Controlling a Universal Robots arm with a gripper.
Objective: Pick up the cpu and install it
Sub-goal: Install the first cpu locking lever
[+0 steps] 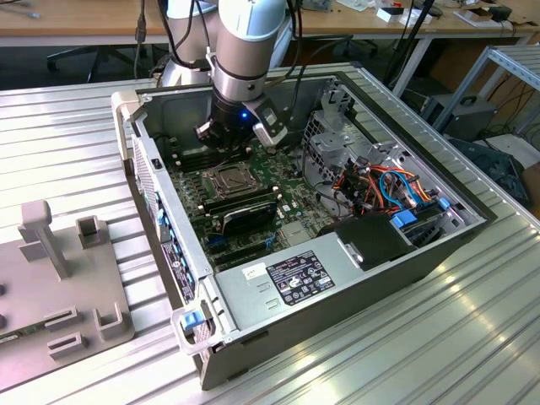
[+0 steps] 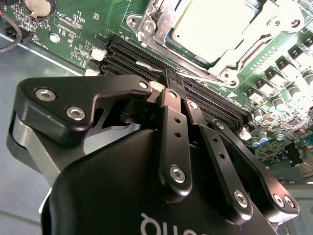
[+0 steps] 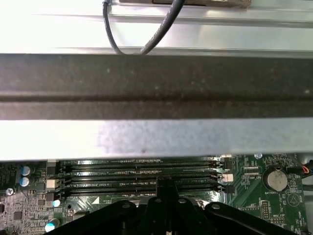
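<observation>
Beside memory slots (image 2: pixel 195 93) | fingers (image 2: pixel 172 83) pressed together | cpu (image 2: pixel 210 27) seated in socket, nearby

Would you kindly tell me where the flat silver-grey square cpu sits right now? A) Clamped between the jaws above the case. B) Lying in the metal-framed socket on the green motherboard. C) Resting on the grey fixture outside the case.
B: the flat silver-grey square cpu lies inside the metal-framed socket on the green motherboard, while the black gripper has its jaws closed over the black memory slots beside it.
</observation>
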